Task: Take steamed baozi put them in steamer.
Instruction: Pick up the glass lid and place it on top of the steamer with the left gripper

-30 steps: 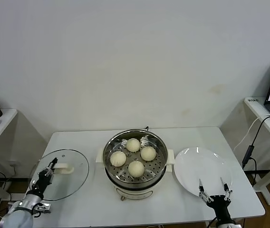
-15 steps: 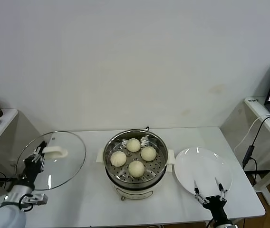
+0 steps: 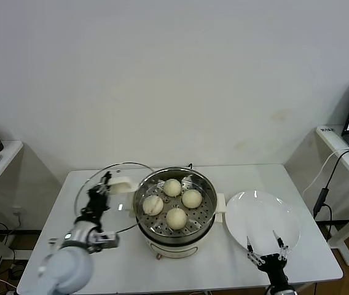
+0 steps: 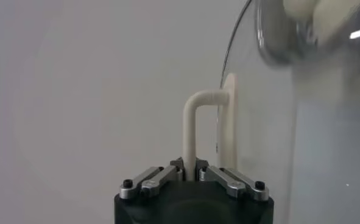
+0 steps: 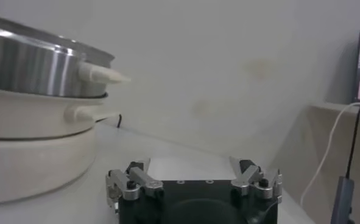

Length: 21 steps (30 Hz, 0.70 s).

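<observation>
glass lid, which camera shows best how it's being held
The left wrist view: the left pincer is shut on the white handle of the glass lid. The head view shows the whole lid raised and tilted beside the steamer. The right wrist view shows none of the lid.

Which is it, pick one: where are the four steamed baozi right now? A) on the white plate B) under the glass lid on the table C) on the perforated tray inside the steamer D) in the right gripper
C: all four steamed baozi sit on the perforated tray inside the steamer; the white plate holds nothing.
</observation>
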Each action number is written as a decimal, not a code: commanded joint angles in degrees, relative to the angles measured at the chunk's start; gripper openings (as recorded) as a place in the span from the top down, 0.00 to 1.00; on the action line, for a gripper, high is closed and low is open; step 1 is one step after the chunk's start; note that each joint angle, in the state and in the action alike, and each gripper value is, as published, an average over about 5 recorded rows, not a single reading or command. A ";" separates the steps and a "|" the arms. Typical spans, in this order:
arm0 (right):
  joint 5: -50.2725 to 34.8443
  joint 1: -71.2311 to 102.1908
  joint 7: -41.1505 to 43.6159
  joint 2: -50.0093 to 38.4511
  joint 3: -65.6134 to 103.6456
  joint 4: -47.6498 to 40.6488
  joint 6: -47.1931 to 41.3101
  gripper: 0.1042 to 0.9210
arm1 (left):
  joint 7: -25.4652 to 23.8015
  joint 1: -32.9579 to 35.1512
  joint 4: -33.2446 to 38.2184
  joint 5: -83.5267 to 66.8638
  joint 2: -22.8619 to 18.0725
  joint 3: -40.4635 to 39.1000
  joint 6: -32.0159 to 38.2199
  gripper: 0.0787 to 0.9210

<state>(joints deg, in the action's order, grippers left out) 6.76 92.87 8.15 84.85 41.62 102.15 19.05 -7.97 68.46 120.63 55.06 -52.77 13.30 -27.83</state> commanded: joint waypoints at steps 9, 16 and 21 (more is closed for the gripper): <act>4.26 -0.28 -0.94 0.56 -0.62 -1.42 1.01 0.12 | -14.55 -18.61 -6.65 24.83 -16.59 -24.28 -10.02 0.89; 4.14 -0.28 -0.96 0.43 -0.55 -1.45 0.93 0.12 | -13.83 -15.90 -7.26 26.41 -19.02 -25.17 -9.78 0.89; 3.83 -0.35 -0.89 0.41 -0.70 -1.51 0.85 0.12 | -12.18 -13.99 -8.05 27.42 -19.17 -25.26 -9.00 0.89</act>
<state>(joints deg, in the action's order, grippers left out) 10.32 92.59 7.31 85.22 41.01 100.75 19.87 -19.60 54.10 114.42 77.50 -68.17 -8.44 -36.07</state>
